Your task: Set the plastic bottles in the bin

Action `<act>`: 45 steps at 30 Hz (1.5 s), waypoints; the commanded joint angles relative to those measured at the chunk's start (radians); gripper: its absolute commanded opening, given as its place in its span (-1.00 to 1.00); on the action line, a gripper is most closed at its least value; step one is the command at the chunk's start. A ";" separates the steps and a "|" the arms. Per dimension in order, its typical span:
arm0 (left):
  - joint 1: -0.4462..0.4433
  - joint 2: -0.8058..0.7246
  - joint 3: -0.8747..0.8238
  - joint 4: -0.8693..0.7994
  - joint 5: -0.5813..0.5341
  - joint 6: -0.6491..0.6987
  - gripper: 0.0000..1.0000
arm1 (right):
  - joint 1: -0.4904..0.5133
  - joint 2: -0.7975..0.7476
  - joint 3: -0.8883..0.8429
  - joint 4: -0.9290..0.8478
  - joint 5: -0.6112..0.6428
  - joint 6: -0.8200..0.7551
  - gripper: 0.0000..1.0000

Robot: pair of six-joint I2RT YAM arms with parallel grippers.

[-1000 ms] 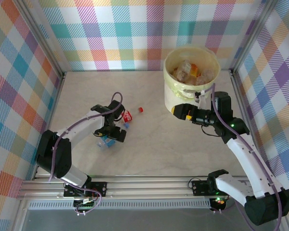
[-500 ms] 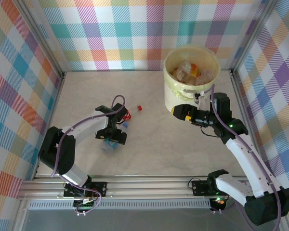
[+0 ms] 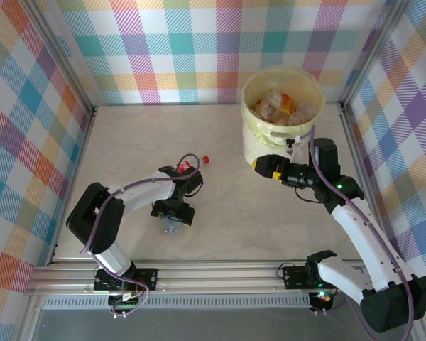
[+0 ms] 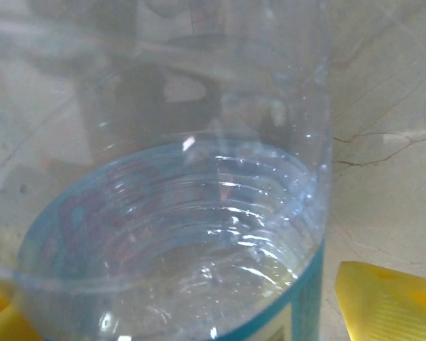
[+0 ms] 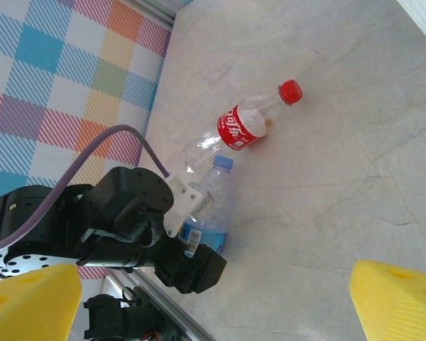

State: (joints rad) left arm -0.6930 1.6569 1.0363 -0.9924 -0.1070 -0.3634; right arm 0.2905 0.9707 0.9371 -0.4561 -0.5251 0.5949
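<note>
Bottles lie out on the pale marbled tabletop point(image 3: 234, 220), two of them. The left gripper point(image 3: 175, 214) is down over a clear plastic bottle with a blue label and blue cap point(image 5: 211, 202). Seen from its wrist, the ribbed body fills the space between the jaws. One yellow foam pad point(image 4: 387, 302) stands just clear of the plastic, while the opposite pad is mostly hidden behind the bottle, so I cannot tell whether it touches. The jaws look open around it, not clamped. Pinkish lettering shows through the blue label, too blurred to read. Just beyond those jaws, beside the blue cap, lies a clear plastic bottle with a red label and red cap point(image 5: 241, 128). Its white script looks like the Coca-Cola logo, though it is too small to read for sure. The right gripper point(image 3: 264, 165) hangs well apart from both, its yellow pads point(image 5: 28, 302) spread wide with nothing between them. Its fingertips are close beside the wall of the large round pale-yellow plastic bin point(image 3: 250, 135). Inside that bin, beyond the right jaws, sits a heap of more clear bottles point(image 3: 277, 106), one with an orange label.
</note>
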 commanded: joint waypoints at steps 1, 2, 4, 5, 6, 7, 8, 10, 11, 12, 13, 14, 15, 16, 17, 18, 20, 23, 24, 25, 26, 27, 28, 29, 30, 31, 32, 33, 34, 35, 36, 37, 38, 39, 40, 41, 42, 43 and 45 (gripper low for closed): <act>-0.017 0.004 -0.013 -0.016 -0.008 -0.044 0.71 | 0.007 -0.023 -0.012 0.017 -0.014 0.007 0.94; -0.019 -0.003 -0.012 -0.012 -0.008 -0.048 0.67 | 0.007 -0.023 -0.013 0.017 -0.014 0.006 0.94; -0.028 -0.025 -0.008 -0.006 -0.003 -0.055 0.57 | 0.007 -0.022 -0.017 0.017 -0.014 0.007 0.94; -0.031 -0.037 -0.006 -0.004 -0.001 -0.058 0.51 | 0.008 -0.022 -0.019 0.020 -0.014 0.008 0.94; -0.036 -0.055 0.000 0.000 0.004 -0.060 0.45 | 0.007 -0.021 -0.025 0.025 -0.015 0.011 0.94; -0.039 -0.074 0.005 0.005 0.011 -0.061 0.40 | 0.007 -0.017 -0.032 0.034 -0.013 0.013 0.94; -0.041 -0.088 0.010 0.012 0.023 -0.061 0.34 | 0.007 -0.013 -0.039 0.040 -0.011 0.017 0.93; -0.044 -0.141 0.018 0.040 0.061 -0.059 0.27 | 0.008 -0.006 -0.057 0.057 -0.016 0.028 0.93; -0.044 -0.165 0.020 0.057 0.079 -0.060 0.26 | 0.009 -0.003 -0.064 0.069 -0.025 0.036 0.92; -0.044 -0.195 0.021 0.081 0.110 -0.057 0.25 | 0.009 0.000 -0.073 0.082 -0.033 0.046 0.92; -0.044 -0.224 0.021 0.109 0.145 -0.053 0.25 | 0.011 0.000 -0.082 0.099 -0.043 0.058 0.92; -0.045 -0.247 0.020 0.140 0.179 -0.049 0.25 | 0.013 0.001 -0.089 0.112 -0.049 0.069 0.92; -0.045 -0.271 0.018 0.169 0.216 -0.048 0.26 | 0.016 0.000 -0.095 0.127 -0.057 0.079 0.92; -0.044 -0.289 0.018 0.204 0.255 -0.044 0.26 | 0.020 0.002 -0.098 0.141 -0.065 0.089 0.92; -0.045 -0.303 0.015 0.233 0.292 -0.040 0.27 | 0.024 0.002 -0.102 0.151 -0.070 0.096 0.92; -0.045 -0.317 0.010 0.266 0.333 -0.038 0.29 | 0.031 0.003 -0.103 0.161 -0.075 0.102 0.92; -0.045 -0.337 -0.003 0.334 0.415 -0.035 0.32 | 0.047 0.012 -0.100 0.179 -0.082 0.113 0.92; -0.050 -0.375 -0.041 0.471 0.523 -0.034 0.32 | 0.077 0.029 -0.098 0.208 -0.082 0.132 0.92; -0.052 -0.389 -0.062 0.515 0.558 -0.032 0.33 | 0.089 0.035 -0.098 0.219 -0.080 0.135 0.92; -0.056 -0.406 -0.079 0.560 0.587 -0.034 0.34 | 0.101 0.045 -0.099 0.227 -0.078 0.138 0.92; -0.061 -0.420 -0.091 0.598 0.606 -0.035 0.34 | 0.108 0.051 -0.098 0.236 -0.077 0.141 0.92; -0.063 -0.434 -0.104 0.642 0.631 -0.037 0.35 | 0.119 0.060 -0.097 0.244 -0.075 0.143 0.92; -0.067 -0.444 -0.113 0.678 0.659 -0.040 0.36 | 0.130 0.069 -0.094 0.250 -0.077 0.144 0.92; -0.069 -0.447 -0.120 0.700 0.683 -0.042 0.38 | 0.139 0.077 -0.090 0.257 -0.078 0.144 0.92; -0.072 -0.449 -0.124 0.706 0.703 -0.047 0.39 | 0.150 0.088 -0.086 0.265 -0.082 0.144 0.92; -0.075 -0.448 -0.127 0.748 0.718 -0.048 0.40 | 0.160 0.100 -0.080 0.269 -0.085 0.139 0.92; -0.077 -0.444 -0.128 0.757 0.734 -0.050 0.41 | 0.170 0.112 -0.073 0.269 -0.092 0.135 0.91; -0.079 -0.439 -0.131 0.766 0.749 -0.050 0.43 | 0.180 0.126 -0.067 0.269 -0.095 0.130 0.91; -0.081 -0.435 -0.135 0.779 0.767 -0.051 0.44 | 0.190 0.137 -0.061 0.274 -0.099 0.128 0.90; -0.083 -0.430 -0.137 0.790 0.781 -0.055 0.45 | 0.199 0.144 -0.058 0.280 -0.102 0.126 0.89; -0.085 -0.426 -0.139 0.800 0.793 -0.057 0.46 | 0.210 0.151 -0.055 0.285 -0.104 0.124 0.88; -0.085 -0.422 -0.138 0.805 0.803 -0.058 0.46 | 0.218 0.159 -0.050 0.291 -0.108 0.122 0.86; -0.087 -0.419 -0.137 0.808 0.811 -0.058 0.46 | 0.227 0.165 -0.046 0.293 -0.109 0.121 0.86; -0.089 -0.414 -0.134 0.810 0.816 -0.058 0.46 | 0.235 0.172 -0.042 0.296 -0.114 0.119 0.85; -0.092 -0.407 -0.131 0.808 0.820 -0.057 0.46 | 0.243 0.177 -0.038 0.300 -0.115 0.118 0.83; -0.095 -0.404 -0.129 0.809 0.824 -0.057 0.46 | 0.248 0.183 -0.036 0.302 -0.116 0.118 0.81; -0.097 -0.399 -0.127 0.810 0.827 -0.058 0.46 | 0.254 0.190 -0.034 0.306 -0.116 0.118 0.80; -0.101 -0.394 -0.124 0.807 0.828 -0.055 0.46 | 0.257 0.195 -0.034 0.311 -0.116 0.121 0.78; -0.108 -0.386 -0.121 0.804 0.827 -0.050 0.46 | 0.263 0.205 -0.038 0.329 -0.118 0.132 0.75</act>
State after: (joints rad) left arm -0.7795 1.2591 0.9070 -0.2256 0.6788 -0.4225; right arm 0.5434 1.1587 0.8722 -0.1738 -0.6186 0.7254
